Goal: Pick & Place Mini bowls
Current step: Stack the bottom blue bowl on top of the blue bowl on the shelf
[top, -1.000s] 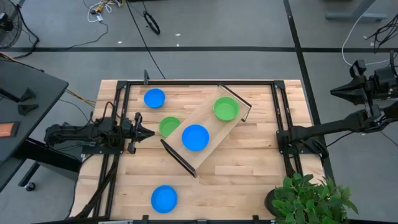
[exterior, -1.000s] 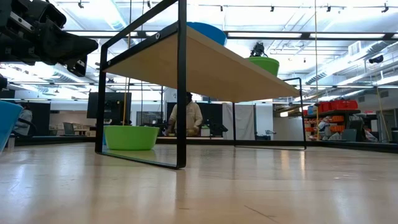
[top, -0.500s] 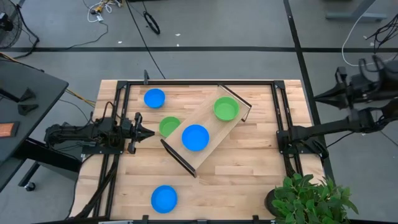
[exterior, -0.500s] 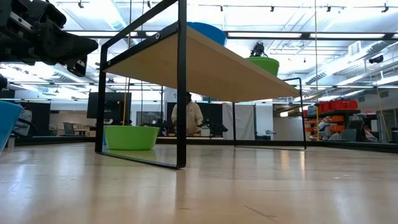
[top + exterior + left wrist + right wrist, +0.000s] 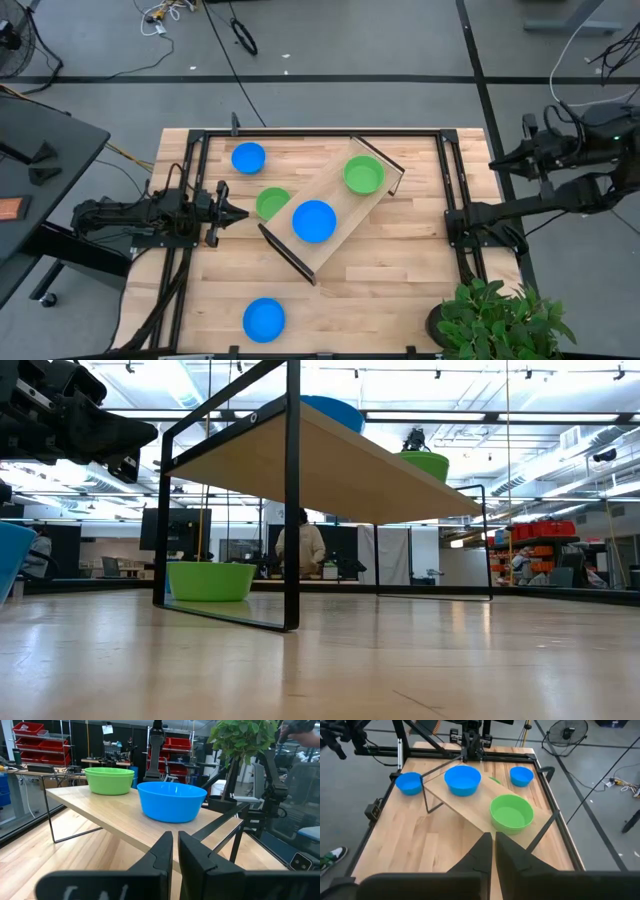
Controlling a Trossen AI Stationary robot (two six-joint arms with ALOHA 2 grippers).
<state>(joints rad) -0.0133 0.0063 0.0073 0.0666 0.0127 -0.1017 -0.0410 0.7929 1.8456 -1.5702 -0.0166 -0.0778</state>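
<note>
Five mini bowls are in sight, scattered across the desk (image 5: 400, 290), and nothing is in hand. The wooden tray (image 5: 345, 215), raised on dark wire legs, sits slantwise near the desk's middle, carrying one blue bowl (image 5: 314, 221) at its lower end and one green bowl (image 5: 363, 175) at the end nearer the far right corner. A second green bowl (image 5: 271, 204) is tucked on the desk against the tray's left side, half under its edge. Two more blues sit loose: one (image 5: 248, 157) by the far left corner, one (image 5: 264, 320) at the near edge.

The left gripper (image 5: 228, 211) is held level, well above the desk, at the left edge, jaws clenched on nothing, nose aimed at that tucked green bowl — a sensible waiting post, I'd say, since it's the nearest loose piece. The right gripper (image 5: 497, 163) hangs high beyond the right edge, jaws pinched together and empty, looking down over the whole desk. Three bowls off the tray suggests the sorting is far from done.
</note>
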